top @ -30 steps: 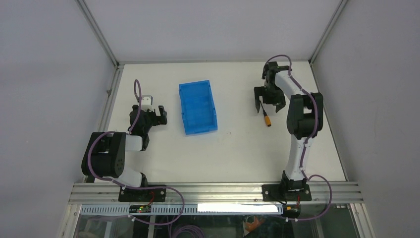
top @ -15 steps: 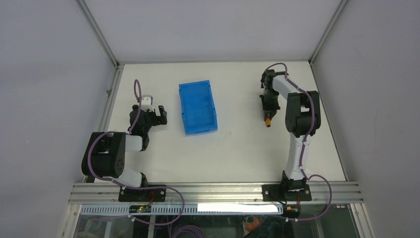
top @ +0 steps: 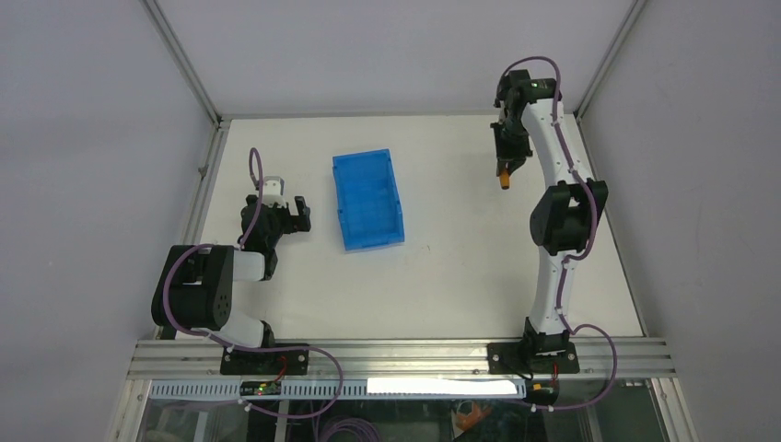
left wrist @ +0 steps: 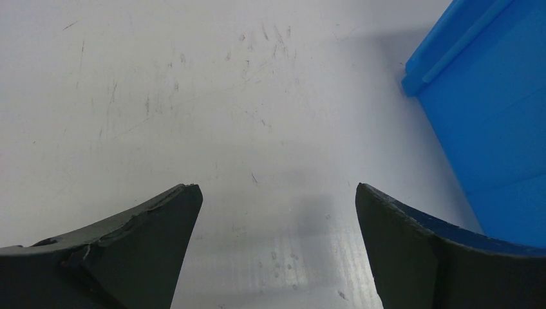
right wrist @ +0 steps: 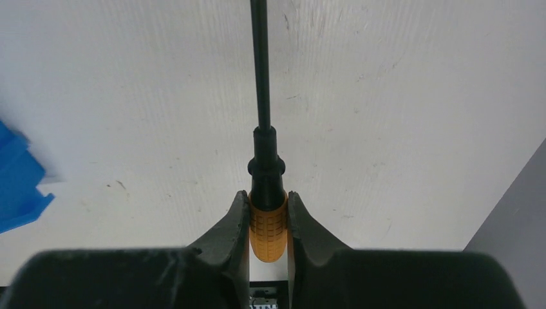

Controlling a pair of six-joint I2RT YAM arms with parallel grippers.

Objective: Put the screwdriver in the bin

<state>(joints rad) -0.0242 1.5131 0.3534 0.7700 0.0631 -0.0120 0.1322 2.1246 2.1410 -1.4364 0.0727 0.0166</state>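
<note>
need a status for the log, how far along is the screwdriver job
Done: right gripper is shut on the screwdriver by its orange handle. In hand: it is held right of the bin, which looks empty. To do: carry it over the bin and release.

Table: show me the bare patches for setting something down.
Widest bare table: the near strip between the bin and the arm bases. Also bare between the bin and the right gripper, which holds the screwdriver. Tightest: between the left gripper and the bin.

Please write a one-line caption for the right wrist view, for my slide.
Right hand shut on the screwdriver by its orange handle, over the table; bin corner at left.
</note>
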